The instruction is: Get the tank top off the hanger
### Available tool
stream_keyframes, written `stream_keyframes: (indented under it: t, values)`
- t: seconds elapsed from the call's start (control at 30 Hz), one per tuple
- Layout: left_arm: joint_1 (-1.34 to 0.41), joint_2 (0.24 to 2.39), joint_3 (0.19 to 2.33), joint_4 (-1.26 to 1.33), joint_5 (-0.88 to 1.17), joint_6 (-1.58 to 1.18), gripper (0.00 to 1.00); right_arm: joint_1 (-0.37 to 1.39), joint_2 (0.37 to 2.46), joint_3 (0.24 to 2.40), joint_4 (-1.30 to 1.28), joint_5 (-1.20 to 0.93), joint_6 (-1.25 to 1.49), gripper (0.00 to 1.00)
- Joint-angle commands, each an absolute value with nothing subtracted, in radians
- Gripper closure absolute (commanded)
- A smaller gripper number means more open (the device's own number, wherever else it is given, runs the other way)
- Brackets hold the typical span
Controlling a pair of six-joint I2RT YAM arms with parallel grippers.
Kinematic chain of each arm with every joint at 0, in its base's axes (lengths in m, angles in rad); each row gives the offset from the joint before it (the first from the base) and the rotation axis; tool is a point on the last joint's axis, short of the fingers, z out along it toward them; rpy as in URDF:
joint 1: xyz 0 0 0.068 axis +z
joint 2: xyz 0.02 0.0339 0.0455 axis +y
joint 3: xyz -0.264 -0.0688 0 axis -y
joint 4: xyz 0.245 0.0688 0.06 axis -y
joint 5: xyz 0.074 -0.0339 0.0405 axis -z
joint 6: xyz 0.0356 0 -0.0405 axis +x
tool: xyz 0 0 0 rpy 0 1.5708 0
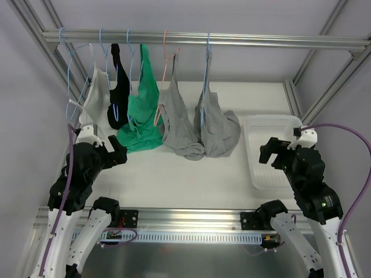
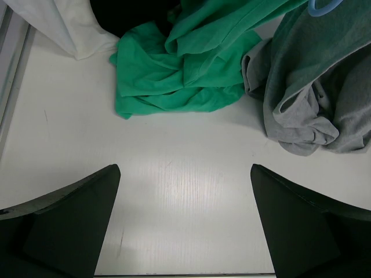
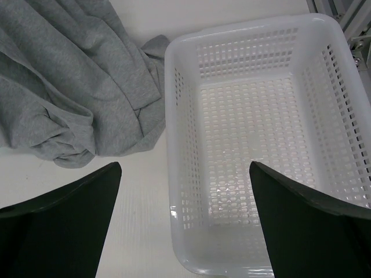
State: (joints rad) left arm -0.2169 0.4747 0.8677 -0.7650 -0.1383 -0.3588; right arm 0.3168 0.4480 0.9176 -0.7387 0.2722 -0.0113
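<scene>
So, left to right from where I'm bolted. Up on the aluminium rail (image 1: 232,39) there are a few light blue wire hangers (image 1: 72,63). On them are a white tank top (image 1: 97,92), a black tank top (image 1: 120,87) and a green tank top (image 1: 142,116). After those, a grey tank top on a pink hanger (image 1: 177,124), and a second grey tank top on a blue hanger (image 1: 220,130). Every top is on its hanger, so nothing's done yet. They hang low enough that the hems pile up in folds on the white table (image 1: 191,174). The task doesn't say which top, so I honestly can't tell which one is mine to pull.

My left gripper (image 2: 182,174) hovers high over bare table just in front of the green heap, jaws spread wide with nothing between them. My guess is it's parked there because the green and grey hems are an easy reach.

My right gripper (image 3: 182,171) is the same deal, wide open and empty, above the near left corner of the white perforated plastic basket (image 3: 171,116). The rightmost grey hem lies right beside that basket's wall, maybe touching. I figure the basket is there to catch whatever comes off.

Probably one gripper steadies the hanger while the other slides a strap.
</scene>
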Motion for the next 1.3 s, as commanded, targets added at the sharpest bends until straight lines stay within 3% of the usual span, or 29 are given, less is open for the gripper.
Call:
stream_keyframes:
  t: [0.0, 0.3, 0.57, 0.73, 0.9, 1.1, 1.27]
  values:
    - [-0.224, 0.469, 0.867, -0.732, -0.13, -0.362, 0.01, 0.322, 0.472, 0.934, -0.723, 0.299, -0.003, 0.01]
    - [-0.222, 0.452, 0.908, -0.732, -0.141, -0.371, 0.01, 0.322, 0.489, 0.92, -0.696, 0.158, -0.003, 0.01]
    - [-0.224, 0.635, 1.314, -0.736, 0.109, -0.386, 0.01, 0.322, 0.509, 0.931, -0.699, 0.115, -0.003, 0.01]
    - [-0.248, 0.932, 1.662, -0.738, 0.333, -0.443, 0.01, 0.321, 0.505, 0.94, -0.703, 0.116, -0.003, 0.0]
    - [-0.673, 1.237, 1.989, -0.797, -0.118, -0.33, 0.02, 0.321, 0.506, 0.942, -0.709, 0.126, -0.003, 0.01]
    - [-0.8, 1.555, 2.28, -0.795, -0.178, -0.201, 0.01, 0.321, 0.463, 0.928, -0.715, 0.092, 0.032, 0.01]
    - [-0.81, 1.744, 2.424, -0.781, -0.241, -0.109, 0.01, 0.322, 0.413, 0.914, -0.756, 0.095, 0.009, 0.01]
